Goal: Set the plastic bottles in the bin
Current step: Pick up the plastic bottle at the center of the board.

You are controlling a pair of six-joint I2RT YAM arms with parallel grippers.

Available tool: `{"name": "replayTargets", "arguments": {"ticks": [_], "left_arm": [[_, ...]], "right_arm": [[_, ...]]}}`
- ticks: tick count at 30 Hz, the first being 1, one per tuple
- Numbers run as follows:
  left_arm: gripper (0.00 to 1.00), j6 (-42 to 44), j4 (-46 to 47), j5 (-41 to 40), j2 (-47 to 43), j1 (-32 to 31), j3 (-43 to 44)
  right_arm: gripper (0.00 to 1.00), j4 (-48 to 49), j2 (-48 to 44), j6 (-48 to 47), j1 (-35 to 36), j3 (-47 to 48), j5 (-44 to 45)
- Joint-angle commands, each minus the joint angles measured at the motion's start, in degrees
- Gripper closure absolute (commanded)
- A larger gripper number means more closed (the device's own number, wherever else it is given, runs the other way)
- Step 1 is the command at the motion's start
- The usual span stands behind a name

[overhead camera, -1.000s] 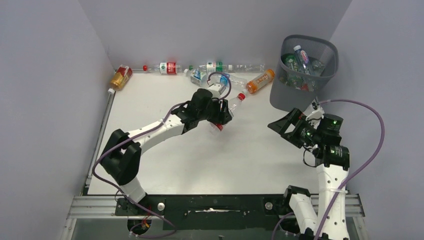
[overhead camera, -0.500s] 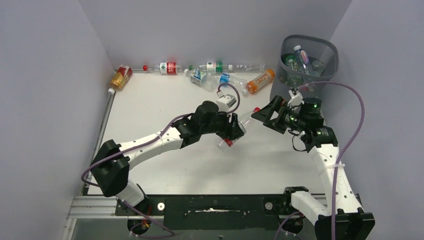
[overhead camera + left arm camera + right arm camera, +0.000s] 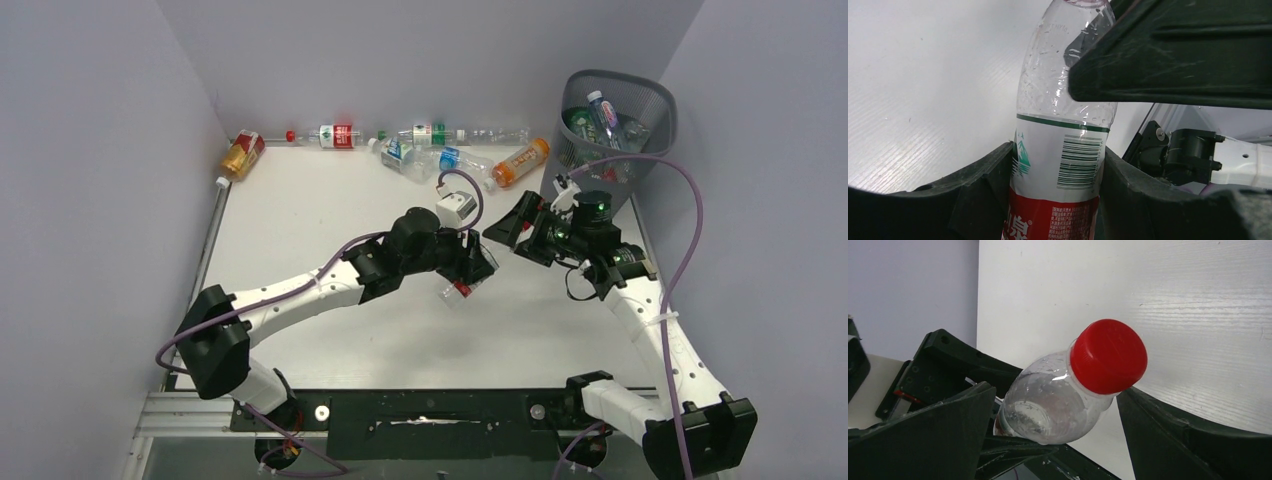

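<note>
Treat as a hand-over. Rely on the left claw (image 3: 472,262), clamped across the labelled waist of the red-capped water bottle (image 3: 1063,150), apparently lifted off the worktop (image 3: 300,220) near its middle and well short of the mesh bin (image 3: 672,110) in the far right corner. Slide the right claw (image 3: 503,228), spread wide on either side of the red cap (image 3: 1108,356), past the cap and onto the clear shoulder, rather than pinching the cap alone and risking a swing. Centre the neck between the fingers before closing. Squeeze gently to avoid buckling thin, probably crushable plastic. Release with the left only after confirming a firm right-hand grip, then back off straight. Carry above the rim and drop beside the bottles already inside (image 3: 605,115).
</note>
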Motion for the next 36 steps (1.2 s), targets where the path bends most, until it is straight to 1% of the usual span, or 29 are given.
{"name": "replayTargets", "arguments": {"ticks": [1,4,7,11,13,15,19,25,30,35,36], "left_arm": [[0.54,0.33,4.80,-0.44,-3.39,-0.55,1.31],[0.54,0.36,4.94,-0.23,-3.58,-0.62,1.61],[0.54,0.19,5.09,-0.23,-3.73,-0.79,1.38],[0.53,-0.28,5.47,-0.31,-3.71,-1.13,0.42],[0.49,-0.43,5.16,-0.64,-3.42,-1.16,0.21],[0.42,-0.56,5.04,-0.75,-3.25,-1.24,0.01],[0.34,-0.91,4.94,-0.23,-2.91,-1.58,-0.58],[0.29,-1.84,5.46,0.88,-3.62,-2.80,-3.34],[0.27,-2.97,6.91,1.11,-4.25,-3.57,-5.56],[0.26,-3.11,7.10,0.74,-3.84,-3.88,-5.11],[0.24,-2.88,7.02,0.74,-3.71,-3.90,-4.80]], "right_arm": [[0.04,1.41,-0.50,0.27,0.76,0.93,1.67],[0.05,2.33,-0.57,0.71,0.81,0.22,0.99],[0.11,4.34,-1.51,1.86,0.96,-1.07,0.34],[0.32,7.18,-3.10,3.48,1.08,-3.35,-0.53],[0.41,8.20,-3.76,4.30,1.11,-4.06,-0.81],[0.46,8.38,-4.61,4.57,1.29,-4.44,-0.61],[0.48,7.65,-7.08,5.02,2.18,-6.00,1.36],[0.49,8.34,-13.16,6.75,3.09,-12.46,3.09],[0.50,9.72,-15.86,8.10,3.23,-17.00,2.55],[0.51,9.81,-15.68,7.77,3.33,-17.23,2.30],[0.51,9.79,-15.53,7.65,3.30,-16.98,2.30]]}}
